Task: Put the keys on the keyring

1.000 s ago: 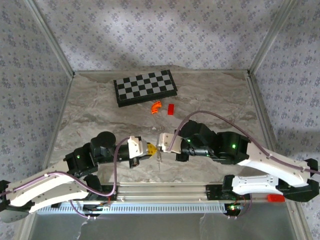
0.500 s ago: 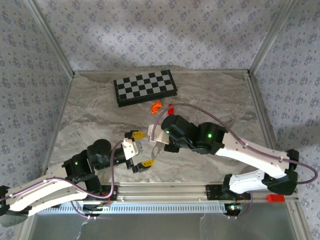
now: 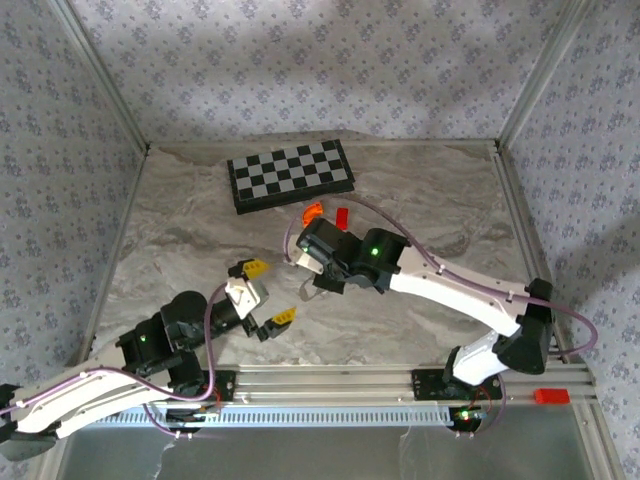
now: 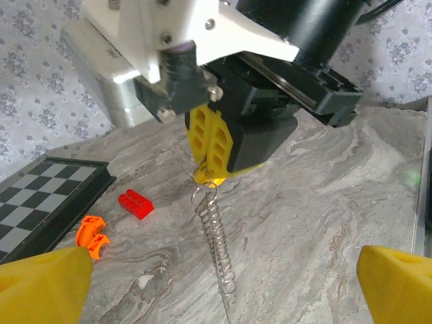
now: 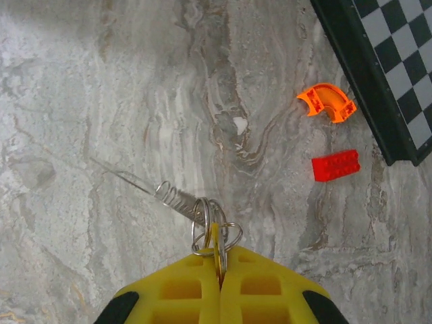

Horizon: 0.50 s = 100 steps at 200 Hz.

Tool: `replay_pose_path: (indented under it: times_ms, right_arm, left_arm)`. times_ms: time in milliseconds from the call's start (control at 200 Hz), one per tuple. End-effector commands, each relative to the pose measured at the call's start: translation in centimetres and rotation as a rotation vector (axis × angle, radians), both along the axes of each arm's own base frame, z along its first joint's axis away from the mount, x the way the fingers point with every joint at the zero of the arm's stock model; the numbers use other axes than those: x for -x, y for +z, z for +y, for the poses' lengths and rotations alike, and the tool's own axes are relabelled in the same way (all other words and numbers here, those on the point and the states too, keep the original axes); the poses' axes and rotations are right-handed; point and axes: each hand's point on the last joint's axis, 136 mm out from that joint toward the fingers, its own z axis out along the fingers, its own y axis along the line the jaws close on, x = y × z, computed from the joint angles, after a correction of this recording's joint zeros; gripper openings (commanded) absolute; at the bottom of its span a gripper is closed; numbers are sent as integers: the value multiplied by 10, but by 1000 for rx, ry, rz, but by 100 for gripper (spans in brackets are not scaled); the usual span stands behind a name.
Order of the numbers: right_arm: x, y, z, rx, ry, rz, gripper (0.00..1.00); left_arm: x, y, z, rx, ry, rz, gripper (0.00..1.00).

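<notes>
Right wrist view: keyring (image 5: 214,229) pinched in the right gripper (image 5: 217,260)

I see the keyring's silver rings caught at the very tips of the yellow fingers (image 5: 182,290), which are pressed together on them. From the rings a coiled chain runs out and ends in a thin pin, over the marbled table (image 3: 450,200). On the left wrist view the chain dangles straight down from that grip. I cannot tell if its end touches the surface. From above, the left gripper (image 3: 268,292) sits just beside the right one, on the near side. Its jaws are spread wide and hold nothing, and they face the hanging chain. Beyond the keyring lies a red block (image 5: 335,165). Just past it is an orange curved piece (image 5: 327,101). The two are apart from each other, both near the edge of the checkerboard (image 5: 398,61).
</notes>
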Motion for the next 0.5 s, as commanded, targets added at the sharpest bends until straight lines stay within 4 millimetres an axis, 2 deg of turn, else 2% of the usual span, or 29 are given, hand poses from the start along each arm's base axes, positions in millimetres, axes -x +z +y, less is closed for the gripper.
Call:
replay_pose_path:
  times_ms: [0,360,495]
  right_arm:
    - [-13,15,3,-40,-45,-1,0]
    - [-56,17,5,-34,-119,3,0]
    - [-74,17,0,-22,-167,9,0]
  left_arm:
    - [-2,3,5,25,29,7,99]
    - [-4,-3,11,32,57,25,99]
    - [-5,-5,13,38,67,26,100]
